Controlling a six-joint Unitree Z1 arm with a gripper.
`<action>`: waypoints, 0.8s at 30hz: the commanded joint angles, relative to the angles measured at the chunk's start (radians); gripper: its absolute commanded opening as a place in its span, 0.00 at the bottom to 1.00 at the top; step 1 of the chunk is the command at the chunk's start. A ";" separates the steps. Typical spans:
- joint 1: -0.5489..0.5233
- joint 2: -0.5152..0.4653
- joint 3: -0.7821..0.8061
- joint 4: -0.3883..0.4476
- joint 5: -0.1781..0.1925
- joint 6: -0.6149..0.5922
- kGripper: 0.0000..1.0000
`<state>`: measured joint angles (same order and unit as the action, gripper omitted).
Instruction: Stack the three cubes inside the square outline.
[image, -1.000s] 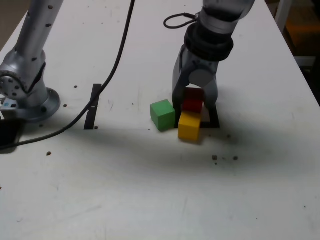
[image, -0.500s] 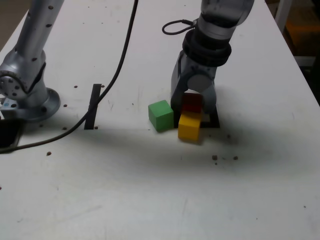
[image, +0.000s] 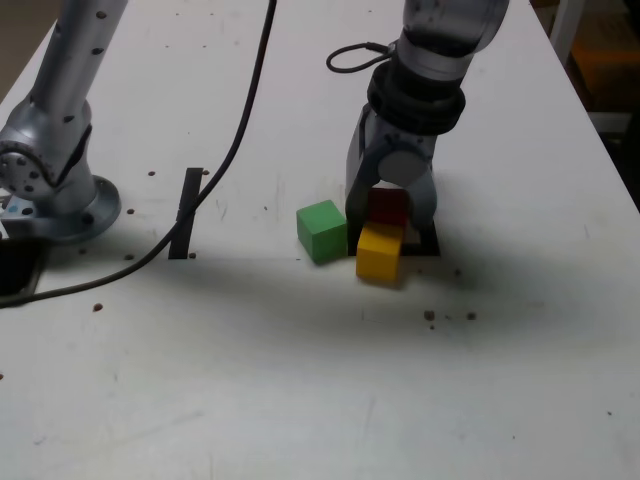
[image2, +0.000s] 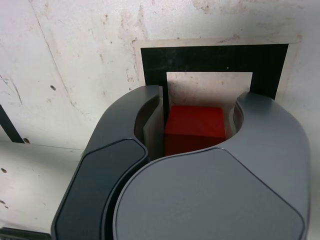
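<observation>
Hand (image2: 197, 107) clenched on red cube (image2: 195, 128), square outline (image2: 212, 57) partly hidden beneath.

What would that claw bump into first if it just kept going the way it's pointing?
The gripper points down at the table, shut on the red cube. Straight on, the cube would probably reach the white centre of the square outline first. In the exterior view the yellow cube sits close by, so depth is uncertain.

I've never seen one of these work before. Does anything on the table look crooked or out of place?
Yes: the yellow cube sits tilted at the front edge of the square outline, not flat inside it. The gripper holds the red cube just behind it.
</observation>
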<state>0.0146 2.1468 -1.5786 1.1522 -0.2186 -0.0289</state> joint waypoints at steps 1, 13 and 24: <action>-0.001 0.003 0.003 -0.001 0.008 0.006 0.29; -0.001 0.006 -0.003 0.006 0.027 0.017 0.47; -0.001 0.003 -0.026 0.038 0.043 0.018 0.66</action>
<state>0.0139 2.1496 -1.5963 1.1841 -0.1784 -0.0118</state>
